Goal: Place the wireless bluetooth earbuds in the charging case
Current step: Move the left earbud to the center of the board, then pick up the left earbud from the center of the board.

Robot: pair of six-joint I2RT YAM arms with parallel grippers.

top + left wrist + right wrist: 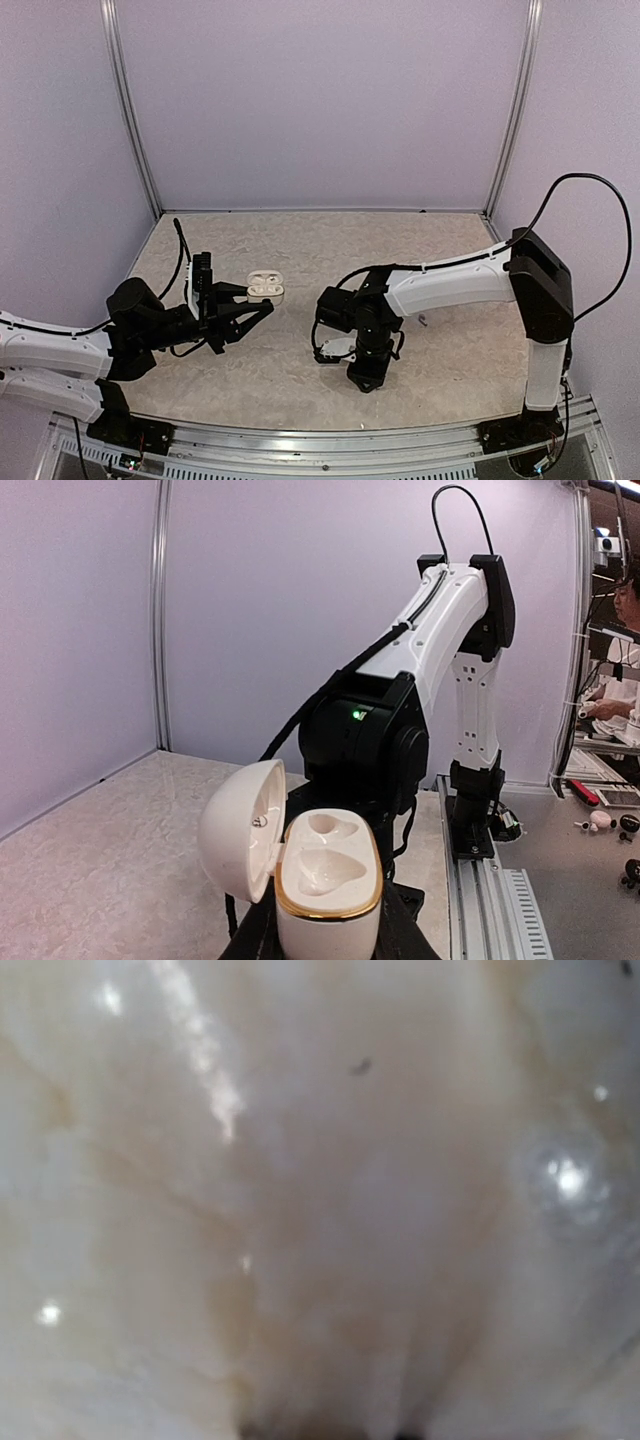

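The charging case (328, 900) is cream with a gold rim. It stands upright between the dark fingers of my left gripper (328, 938), which is shut on its body. Its lid (238, 825) hangs open to the left, and both wells are empty. From above, the case (265, 287) is at the tip of my left gripper (256, 300), left of the table's middle. My right gripper (365, 378) points straight down at the tabletop near the front centre. Its wrist view is a blurred close-up of the marbled surface, so the jaws do not show. The earbuds are out of view.
The right arm (400, 730) rises just behind the case in the left wrist view. An aluminium rail (330, 440) runs along the near edge. Lilac walls and two metal posts (130, 110) enclose the marbled tabletop (330, 240).
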